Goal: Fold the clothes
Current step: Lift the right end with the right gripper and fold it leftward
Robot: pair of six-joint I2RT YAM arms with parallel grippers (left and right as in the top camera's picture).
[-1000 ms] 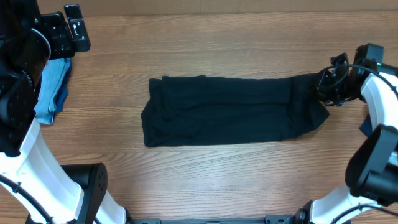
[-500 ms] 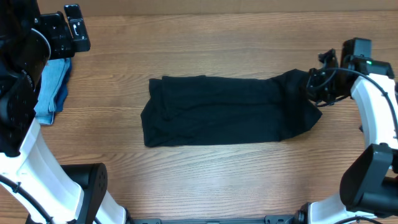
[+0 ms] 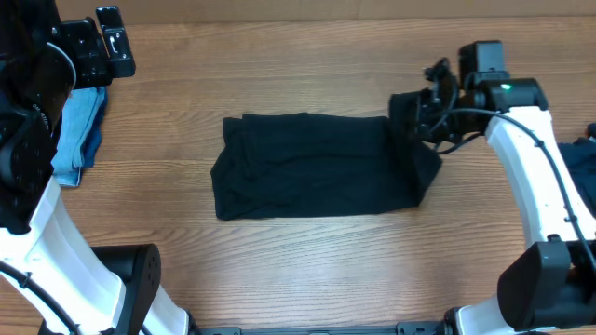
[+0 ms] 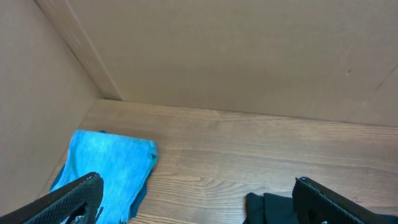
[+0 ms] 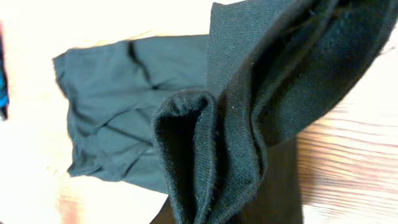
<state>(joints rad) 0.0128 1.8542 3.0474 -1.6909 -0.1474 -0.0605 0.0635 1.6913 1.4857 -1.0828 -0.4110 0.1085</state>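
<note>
A black garment (image 3: 307, 167) lies folded lengthwise across the middle of the wooden table. My right gripper (image 3: 416, 113) is shut on the garment's right end and holds it lifted above the cloth, over its right part. In the right wrist view the bunched black fabric (image 5: 249, 118) fills the frame and hides the fingers; the flat part lies beyond (image 5: 118, 106). My left gripper (image 4: 199, 202) is open and empty at the far left back of the table, with a corner of the black garment (image 4: 270, 208) beside its right fingertip in the left wrist view.
A folded blue cloth (image 3: 76, 130) lies at the table's left edge, also seen in the left wrist view (image 4: 106, 165). A dark blue item (image 3: 577, 154) shows at the right edge. Cardboard walls (image 4: 217, 56) stand behind the table.
My right gripper has moved left with the garment's right end, carrying it from the table's right side over the cloth. The garment now looks shorter. The left arm has not moved.
</note>
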